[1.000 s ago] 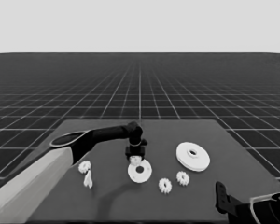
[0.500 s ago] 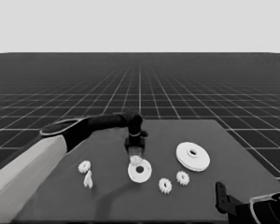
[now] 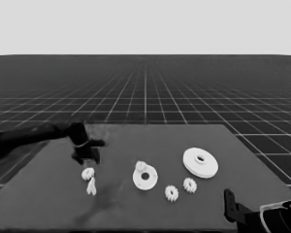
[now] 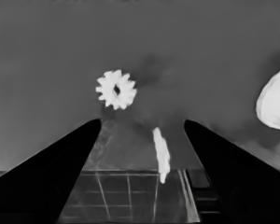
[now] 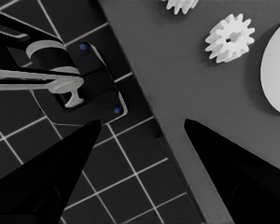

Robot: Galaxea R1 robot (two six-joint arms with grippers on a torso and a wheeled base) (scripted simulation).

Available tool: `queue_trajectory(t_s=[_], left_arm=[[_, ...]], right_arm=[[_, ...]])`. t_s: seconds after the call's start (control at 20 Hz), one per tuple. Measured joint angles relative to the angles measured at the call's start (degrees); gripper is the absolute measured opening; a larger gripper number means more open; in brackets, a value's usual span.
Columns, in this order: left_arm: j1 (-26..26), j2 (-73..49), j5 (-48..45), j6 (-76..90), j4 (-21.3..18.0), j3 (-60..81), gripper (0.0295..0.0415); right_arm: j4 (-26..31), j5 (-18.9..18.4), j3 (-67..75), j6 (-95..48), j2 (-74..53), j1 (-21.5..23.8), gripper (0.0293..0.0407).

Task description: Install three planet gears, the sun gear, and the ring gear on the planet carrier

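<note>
1. Gears: you see 1 gear (image 3: pixel 88 173) lying flat, hole up, below the left gripper (image 3: pixel 86 156), whose fingers are spread and empty.
2. You find the thin white piece (image 3: pixel 91 186) just beside it, long axis pointing toward you.
3. 1 gear (image 3: pixel 141 166) sits on the smaller round part (image 3: pixel 145 177); 2 gears (image 3: pixel 171 193) lie near the larger round part (image 3: pixel 200 162).
4. Your right gripper (image 5: pixel 140 122) is parked, fingers apart.

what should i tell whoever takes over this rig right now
Left gripper: fingers open, empty, over a gear and the thin white piece at the table's left.
Right gripper: parked at the near right corner, fingers open.
Done: one gear sits on the smaller round part.
Left: that left gear, two gears nearer the front, then the larger round part.
</note>
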Motion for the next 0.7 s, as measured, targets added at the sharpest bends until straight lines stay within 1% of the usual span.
queue_trajectory(t_s=[0.1, 0.3, 0.35, 0.4, 0.45, 0.55, 0.7], left_arm=[[0.02, -2.37, -0.66, 4.4, -0.42, -2.43, 0.0385], [0.04, -3.09, -0.97, 6.55, -0.66, -3.76, 0.0385], [4.43, -2.11, -4.15, 7.37, 2.94, -5.97, 0.0385], [7.54, -1.16, -6.15, 8.06, 4.9, -7.97, 0.0385], [9.22, -0.45, -7.37, 8.58, 5.93, -9.48, 0.0385], [10.64, 0.3, -8.55, 9.14, 6.8, -11.06, 0.0385], [11.17, 0.62, -9.06, 9.38, 7.15, -11.75, 0.0385]], right_arm=[[0.0, 0.0, 0.0, 0.0, 0.0, 0.0, 0.0385], [0.0, 0.0, 0.0, 0.0, 0.0, 0.0, 0.0385], [0.0, 0.0, 0.0, 0.0, 0.0, 0.0, 0.0385], [0.0, 0.0, 0.0, 0.0, 0.0, 0.0, 0.0385], [0.0, 0.0, 0.0, 0.0, 0.0, 0.0, 0.0385], [0.0, 0.0, 0.0, 0.0, 0.0, 0.0, 0.0385], [0.0, 0.0, 0.0, 0.0, 0.0, 0.0, 0.0385]])
